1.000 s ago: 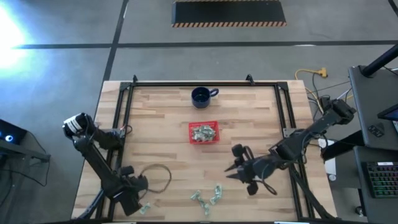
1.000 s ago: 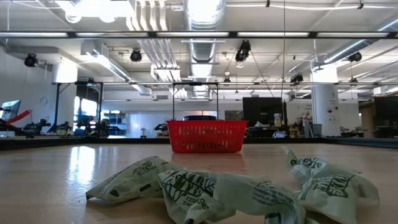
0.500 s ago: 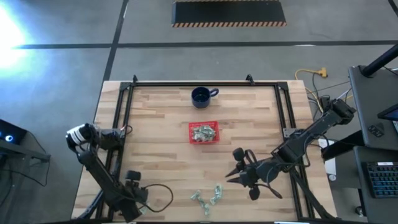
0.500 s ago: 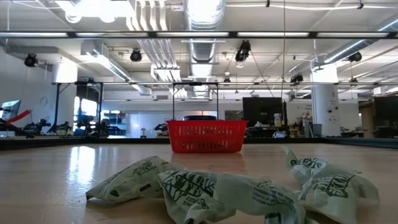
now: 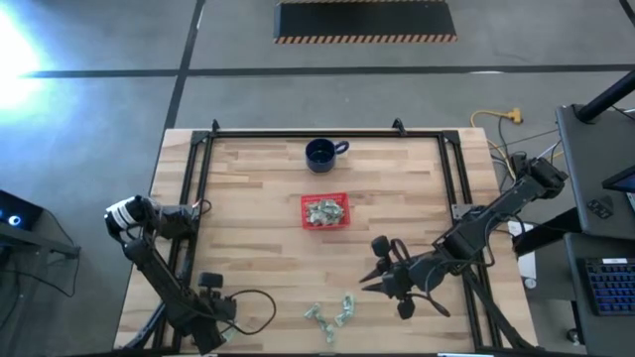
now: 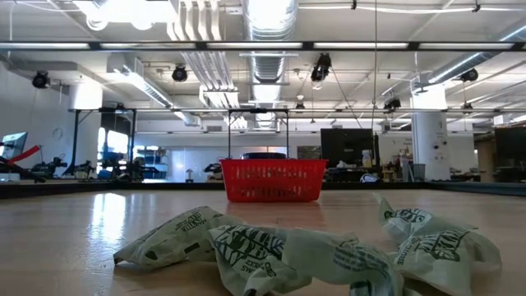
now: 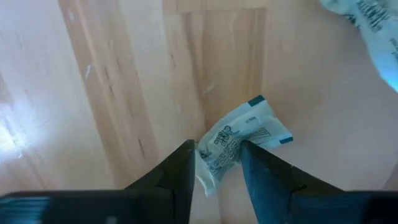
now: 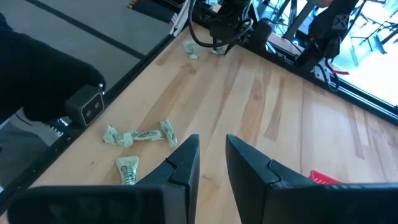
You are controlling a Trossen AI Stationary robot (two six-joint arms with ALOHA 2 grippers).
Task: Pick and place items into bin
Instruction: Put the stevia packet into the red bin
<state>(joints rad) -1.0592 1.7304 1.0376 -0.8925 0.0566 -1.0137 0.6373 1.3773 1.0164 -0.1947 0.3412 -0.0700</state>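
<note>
My left gripper (image 7: 214,171) is open at the table's near-left corner (image 5: 216,332), pointing down. One pale green-and-white wrapper (image 7: 239,140) lies flat on the wood, its narrow end between the two fingers. My right gripper (image 8: 212,155) is open and holds nothing. It hovers right of centre (image 5: 372,278), above and to the right of several loose wrappers (image 5: 332,315) (image 8: 140,135) (image 6: 288,251). The red bin (image 5: 324,210) (image 6: 273,181) stands mid-table with several wrappers in it. My left gripper comes from above with a finger (image 7: 183,171) on each side of the wrapper's narrow end (image 7: 214,163). Whether the fingers touch it I cannot tell. The wrapper lies flat on the table.
A dark blue mug (image 5: 320,153) stands beyond the bin near the far edge. A black cable loop (image 5: 253,309) lies beside the left arm. A black frame (image 5: 198,178) borders the table's left, far and right sides. Bare wood lies between the bin and the loose wrappers.
My left arm swung toward the near edge, and its gripper came down over the wrapper at the near-left corner. The cable loop beside it shifted along with it. The wrappers and the bin have stayed where they were.
</note>
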